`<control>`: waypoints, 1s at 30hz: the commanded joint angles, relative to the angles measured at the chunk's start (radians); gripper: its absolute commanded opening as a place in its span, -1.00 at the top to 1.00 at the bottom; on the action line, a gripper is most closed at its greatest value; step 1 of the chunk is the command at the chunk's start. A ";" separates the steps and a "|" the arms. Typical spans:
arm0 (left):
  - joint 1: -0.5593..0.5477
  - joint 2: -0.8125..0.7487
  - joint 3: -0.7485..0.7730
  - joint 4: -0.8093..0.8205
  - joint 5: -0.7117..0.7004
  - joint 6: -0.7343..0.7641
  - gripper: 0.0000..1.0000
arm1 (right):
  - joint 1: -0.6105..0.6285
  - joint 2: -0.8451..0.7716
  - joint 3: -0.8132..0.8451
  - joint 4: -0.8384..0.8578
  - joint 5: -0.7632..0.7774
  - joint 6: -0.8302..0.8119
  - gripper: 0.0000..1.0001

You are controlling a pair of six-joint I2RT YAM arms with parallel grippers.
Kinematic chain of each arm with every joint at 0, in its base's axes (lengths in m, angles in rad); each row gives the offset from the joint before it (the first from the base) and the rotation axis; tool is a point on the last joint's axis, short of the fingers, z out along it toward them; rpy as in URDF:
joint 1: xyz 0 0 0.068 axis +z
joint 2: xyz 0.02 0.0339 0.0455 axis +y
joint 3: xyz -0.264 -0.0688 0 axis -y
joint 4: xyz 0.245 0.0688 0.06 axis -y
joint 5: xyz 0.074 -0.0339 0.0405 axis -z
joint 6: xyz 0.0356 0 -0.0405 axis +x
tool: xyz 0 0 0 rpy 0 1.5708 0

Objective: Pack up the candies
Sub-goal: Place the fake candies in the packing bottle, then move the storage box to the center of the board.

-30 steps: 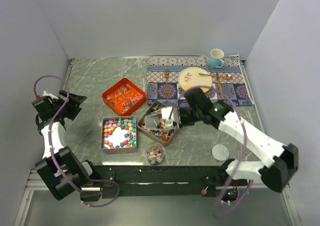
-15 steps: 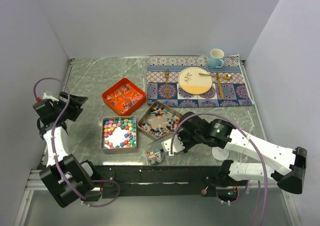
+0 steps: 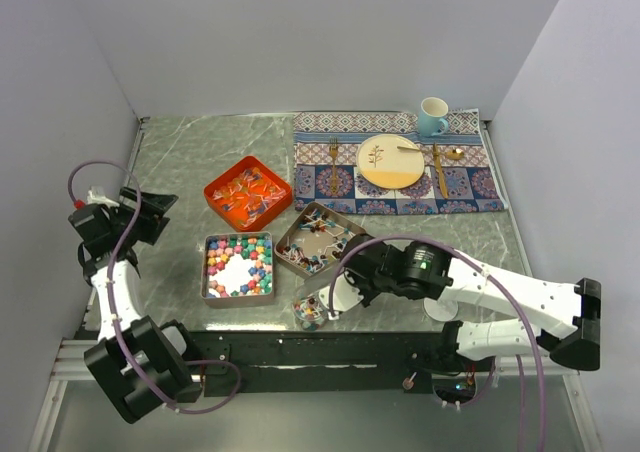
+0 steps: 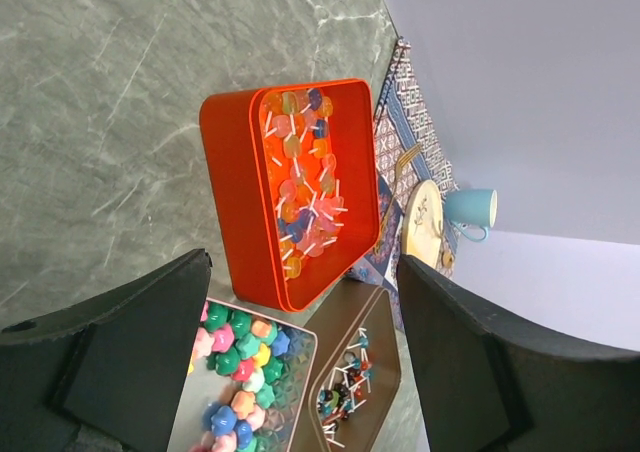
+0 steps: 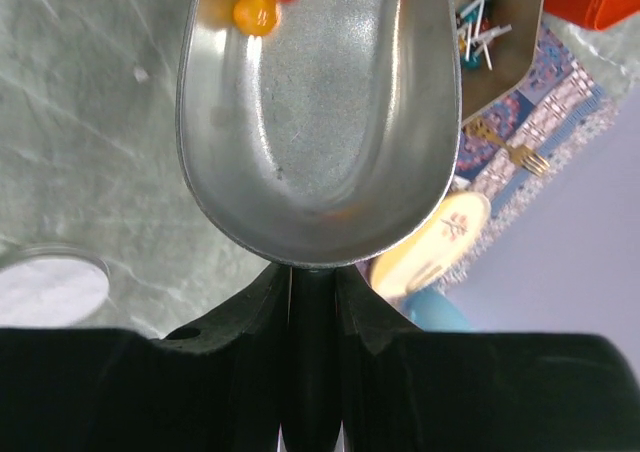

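Packing in progress: the right gripper [image 5: 312,302], clamped on a metal scoop [image 5: 320,122], tips it over a small clear cup [image 3: 299,312] — a few candies [image 5: 255,12] sit at the lip, and an off-centre tilt would likely scatter them beside the cup. Left gripper [image 4: 305,272] hangs far left of the cup, jaws apart. Behind the cup crowd orange tray [image 3: 222,210], silver tin [image 3: 238,300] and brown tin [image 3: 298,225] — all stocked; a white lid [image 5: 50,284] lies to its right.

Robot lab test booth, with bare grey walls [image 3: 300,42] around a marble-look tabletop [image 3: 180,162] and dinner placemat [image 3: 320,177]
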 commanded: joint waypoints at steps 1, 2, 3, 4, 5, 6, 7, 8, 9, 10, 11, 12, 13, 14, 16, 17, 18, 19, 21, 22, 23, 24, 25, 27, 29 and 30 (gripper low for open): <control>0.003 -0.037 -0.020 0.057 0.022 -0.032 -0.63 | 0.036 -0.008 0.071 -0.055 0.104 -0.042 1.00; 0.004 -0.038 -0.023 0.057 0.023 -0.039 -0.63 | 0.041 -0.008 0.074 -0.063 0.115 -0.046 1.00; 0.004 -0.040 -0.021 0.057 0.023 -0.043 -0.63 | 0.047 -0.003 0.080 -0.077 0.122 -0.048 1.00; 0.003 -0.044 -0.024 0.054 0.026 -0.044 -0.63 | 0.049 -0.003 0.084 -0.084 0.130 -0.051 1.00; 0.004 -0.046 -0.024 0.053 0.027 -0.052 -0.63 | 0.052 -0.005 0.089 -0.089 0.133 -0.062 1.00; 0.003 -0.049 -0.026 0.050 0.029 -0.053 -0.63 | 0.052 -0.006 0.091 -0.092 0.138 -0.069 1.00; 0.003 -0.047 -0.027 0.048 0.029 -0.058 -0.63 | 0.053 -0.005 0.091 -0.095 0.144 -0.074 1.00; 0.003 -0.047 -0.027 0.042 0.027 -0.064 -0.63 | 0.053 -0.003 0.094 -0.098 0.150 -0.077 1.00; 0.003 -0.049 -0.027 0.034 0.026 -0.066 -0.63 | 0.053 0.003 0.104 -0.106 0.153 -0.079 1.00; 0.003 -0.052 -0.027 0.025 0.019 -0.069 -0.63 | 0.055 0.004 0.110 -0.107 0.156 -0.080 1.00; 0.003 -0.052 -0.030 0.004 0.018 -0.073 -0.63 | 0.055 0.006 0.118 -0.114 0.162 -0.082 1.00; 0.003 -0.055 -0.033 -0.015 0.015 -0.079 -0.63 | 0.055 0.012 0.130 -0.118 0.165 -0.083 1.00; 0.003 -0.063 -0.041 -0.039 0.007 -0.085 -0.63 | 0.056 0.015 0.138 -0.123 0.173 -0.083 1.00; 0.003 -0.067 -0.049 -0.097 -0.002 -0.102 -0.63 | 0.055 0.017 0.146 -0.124 0.178 -0.088 1.00; 0.004 -0.072 -0.060 -0.174 -0.014 -0.110 -0.63 | 0.052 0.024 0.169 -0.115 0.188 -0.100 1.00; 0.003 -0.072 -0.060 -0.208 -0.033 -0.101 -0.62 | 0.043 0.024 0.178 -0.108 0.190 -0.118 1.00; 0.003 -0.070 -0.058 -0.279 -0.048 -0.089 -0.62 | 0.035 0.038 0.207 -0.094 0.187 -0.126 1.00; 0.003 -0.070 -0.054 -0.314 -0.065 -0.076 -0.63 | 0.024 0.050 0.230 -0.086 0.182 -0.132 1.00; 0.004 -0.072 -0.050 -0.390 -0.100 -0.052 -0.60 | -0.008 0.117 0.308 -0.075 0.167 -0.128 1.00; 0.003 -0.070 -0.053 -0.407 -0.108 -0.052 -0.58 | -0.016 0.148 0.337 -0.074 0.149 -0.117 1.00; 0.004 -0.066 -0.057 -0.421 -0.114 -0.053 -0.54 | -0.023 0.183 0.368 -0.072 0.141 -0.096 1.00; 0.003 -0.060 -0.063 -0.429 -0.119 -0.055 -0.46 | -0.031 0.254 0.423 -0.054 0.139 -0.085 1.00; 0.003 -0.044 -0.073 -0.427 -0.116 -0.058 -0.40 | -0.033 0.288 0.452 -0.040 0.139 -0.073 1.00; 0.004 -0.026 -0.083 -0.414 -0.111 -0.063 -0.04 | -0.033 0.402 0.559 -0.037 0.145 -0.031 1.00; 0.004 -0.004 -0.084 -0.407 -0.125 -0.060 0.17 | -0.033 0.489 0.659 -0.070 0.121 0.042 1.00; 0.003 0.003 -0.084 -0.407 -0.126 -0.056 0.37 | -0.031 0.574 0.767 -0.119 0.113 0.068 1.00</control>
